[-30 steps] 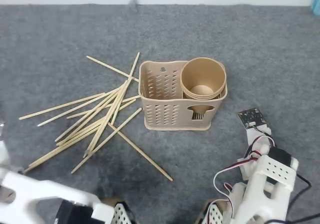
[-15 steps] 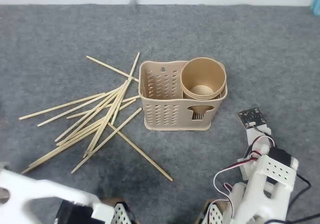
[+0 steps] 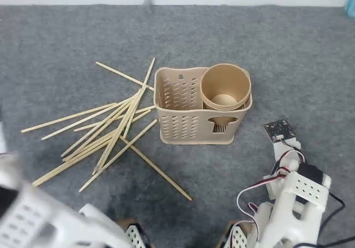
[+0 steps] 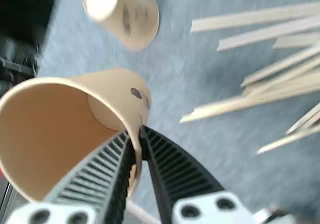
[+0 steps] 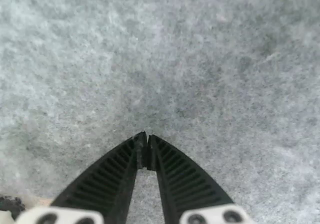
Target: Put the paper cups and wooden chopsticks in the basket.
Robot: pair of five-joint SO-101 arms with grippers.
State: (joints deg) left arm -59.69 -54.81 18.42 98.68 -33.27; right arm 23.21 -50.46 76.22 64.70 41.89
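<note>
Cup (image 4: 60, 134) in left tool (image 4: 136, 134), second cup (image 4: 125, 13) loose, right tool (image 5: 146, 151) closed, roughly fifteen chopsticks (image 3: 108, 130)

Grey felt-like carpet (image 3: 288, 48) over the table: beige perforated plastic basket (image 3: 188, 123) upright near the middle, a loose fan of pale wooden chopsticks (image 3: 105, 131) flat just left of the basket, some tips reaching its wall, one tan paper cup (image 4: 131, 19) upside down near chopstick ends.
</note>
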